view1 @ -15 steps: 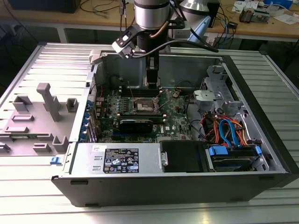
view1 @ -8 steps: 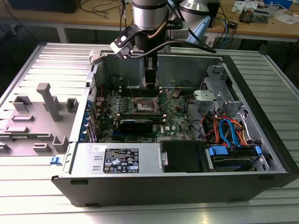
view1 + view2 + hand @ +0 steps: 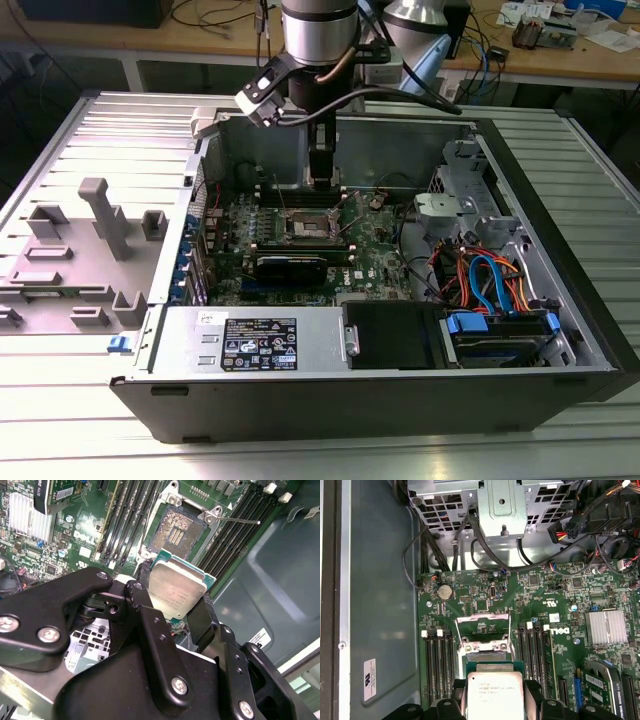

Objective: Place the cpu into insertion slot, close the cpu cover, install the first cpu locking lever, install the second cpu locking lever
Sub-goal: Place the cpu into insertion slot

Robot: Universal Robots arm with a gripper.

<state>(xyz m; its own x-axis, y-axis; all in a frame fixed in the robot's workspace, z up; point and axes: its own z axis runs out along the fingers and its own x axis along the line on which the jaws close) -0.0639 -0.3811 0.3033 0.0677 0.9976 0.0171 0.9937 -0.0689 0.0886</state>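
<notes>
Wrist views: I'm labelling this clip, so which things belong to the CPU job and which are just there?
Job: gripper, shut on the cpu; insertion slot, bare; cpu cover, flipped open; locking lever, released.
Bystanders: memory slots; graphics card; heatsink; coin cell.

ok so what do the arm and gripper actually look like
The arm is a smooth silver-grey cylinder ending in a black collar, with black cables looping off it and a small pale camera box on the side. The gripper is matte black: flat angular linkage plates joined by silver screws.
</notes>
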